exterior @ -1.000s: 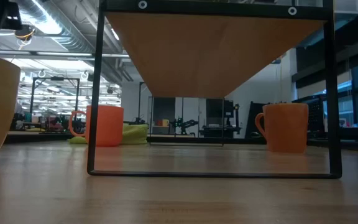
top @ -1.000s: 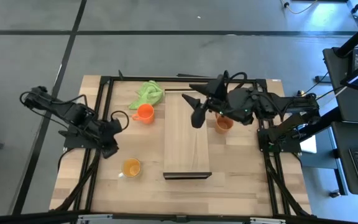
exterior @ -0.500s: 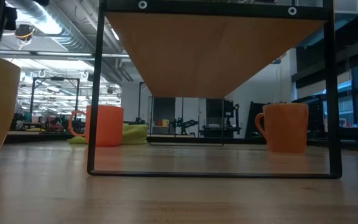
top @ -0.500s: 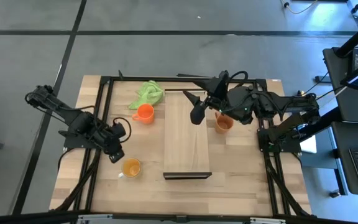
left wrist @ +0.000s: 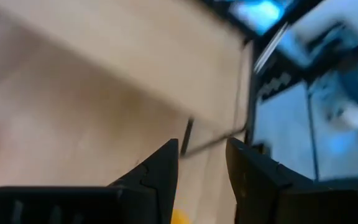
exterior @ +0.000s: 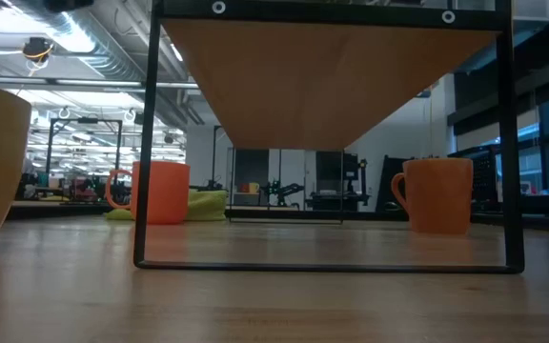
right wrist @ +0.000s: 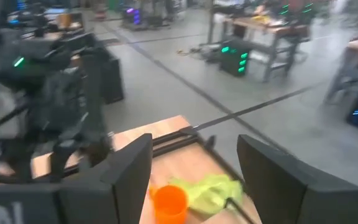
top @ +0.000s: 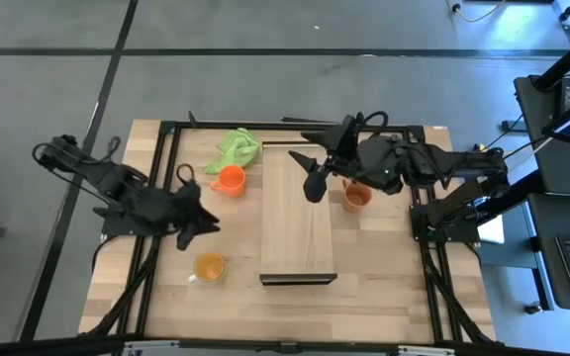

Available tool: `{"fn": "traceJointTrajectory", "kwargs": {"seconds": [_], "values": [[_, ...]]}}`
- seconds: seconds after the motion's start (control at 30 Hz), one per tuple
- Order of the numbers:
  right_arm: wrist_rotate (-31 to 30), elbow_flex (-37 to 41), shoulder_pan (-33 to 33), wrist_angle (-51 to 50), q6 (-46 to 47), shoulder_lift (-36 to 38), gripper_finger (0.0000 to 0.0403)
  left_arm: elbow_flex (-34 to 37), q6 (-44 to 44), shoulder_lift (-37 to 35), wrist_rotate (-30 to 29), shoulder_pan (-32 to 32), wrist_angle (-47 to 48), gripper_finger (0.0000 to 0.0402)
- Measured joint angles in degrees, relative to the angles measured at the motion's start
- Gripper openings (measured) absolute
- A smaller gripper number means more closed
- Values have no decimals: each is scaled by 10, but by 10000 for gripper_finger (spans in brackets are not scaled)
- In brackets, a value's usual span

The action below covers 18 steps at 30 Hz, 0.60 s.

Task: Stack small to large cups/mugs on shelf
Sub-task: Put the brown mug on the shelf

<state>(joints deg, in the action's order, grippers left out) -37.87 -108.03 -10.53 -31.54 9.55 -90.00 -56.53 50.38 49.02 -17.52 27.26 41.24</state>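
Note:
Three mugs stand upright on the tabletop. The red-orange mug (top: 230,179) is left of the shelf (top: 298,220), near the lime-green cloth (top: 236,148). The brownish-orange mug (top: 355,195) is right of the shelf. The yellow-orange mug (top: 209,266) is near the shelf's near left corner. My left gripper (top: 204,216) hovers open, between the red-orange and yellow-orange mugs. My right gripper (top: 310,170) hangs part open over the shelf's far end. In the right wrist view the red-orange mug (right wrist: 168,202) shows between the fingers.
The shelf stands on dark end rails (exterior: 143,143), raised above the tabletop, with its board (exterior: 332,76) overhead in the low view. A black frame (top: 166,158) borders the table's sides. Bare wood lies near the table's near edge (top: 295,311).
My left gripper has swung toward the table's right, away from the left frame rail and toward the shelf. It has turned, and its fingers now point at the shelf from between the two left mugs. The mugs and the shelf have stayed put.

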Motion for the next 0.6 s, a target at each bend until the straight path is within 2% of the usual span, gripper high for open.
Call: {"fn": "traceJointTrajectory", "kwargs": {"seconds": [0.1,0.27,0.37,0.5,0.6], "values": [[43,0,15,-13,5,0,236,0,-31,-20,-29,-3,-59,128],[55,0,41,-56,5,2,236,0,-68,-45,-59,-3,-122,128],[57,0,52,-72,7,6,236,0,-82,-51,-73,-3,-137,128],[125,1,67,-77,10,6,236,0,-115,-58,-97,-4,-148,128],[138,16,79,-77,7,9,236,0,-137,-60,-105,-4,-163,128]]}}
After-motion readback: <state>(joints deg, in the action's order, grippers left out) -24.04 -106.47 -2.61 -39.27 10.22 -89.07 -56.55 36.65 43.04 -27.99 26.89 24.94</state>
